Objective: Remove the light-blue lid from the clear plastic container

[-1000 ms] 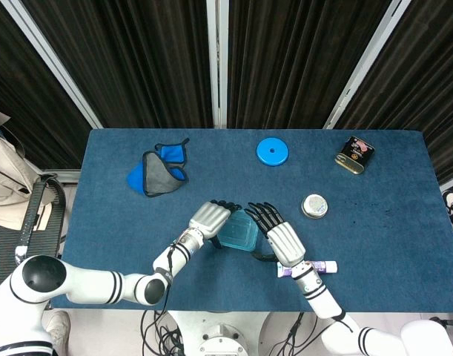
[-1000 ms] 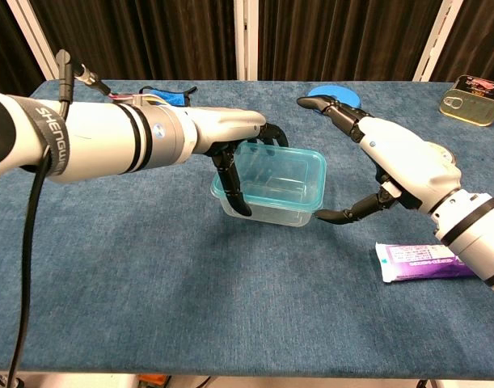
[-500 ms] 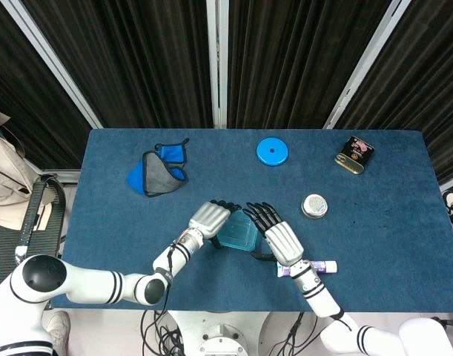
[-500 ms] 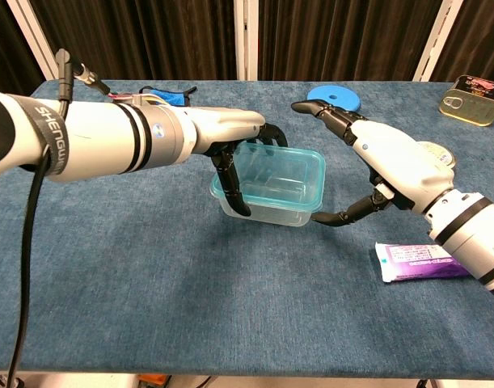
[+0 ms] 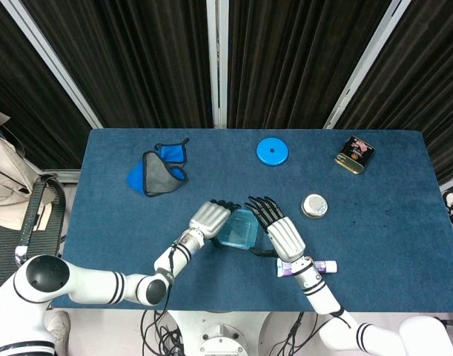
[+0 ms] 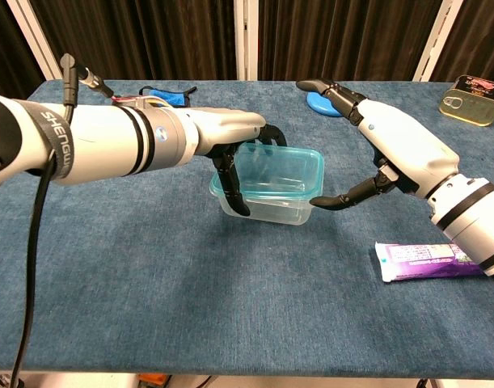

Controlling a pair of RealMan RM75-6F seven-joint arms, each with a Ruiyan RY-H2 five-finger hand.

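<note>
The clear plastic container stands at the table's near middle with its light-blue lid on top; from the head view the lid is a teal rectangle. My left hand grips the container's left end, fingers curled over the rim and thumb down the front wall; it also shows in the head view. My right hand hovers at the right end with fingers spread over the far side. Its thumb reaches toward the container's near right corner. In the head view the right hand is beside the lid's right edge.
A purple packet lies under my right forearm. A blue disc, a sardine tin, a small round tin and a blue-grey face mask lie further back on the blue table.
My right hand has lifted and shifted toward the container, its thumb now closer to the near right corner. The left hand and the container have stayed in place.
</note>
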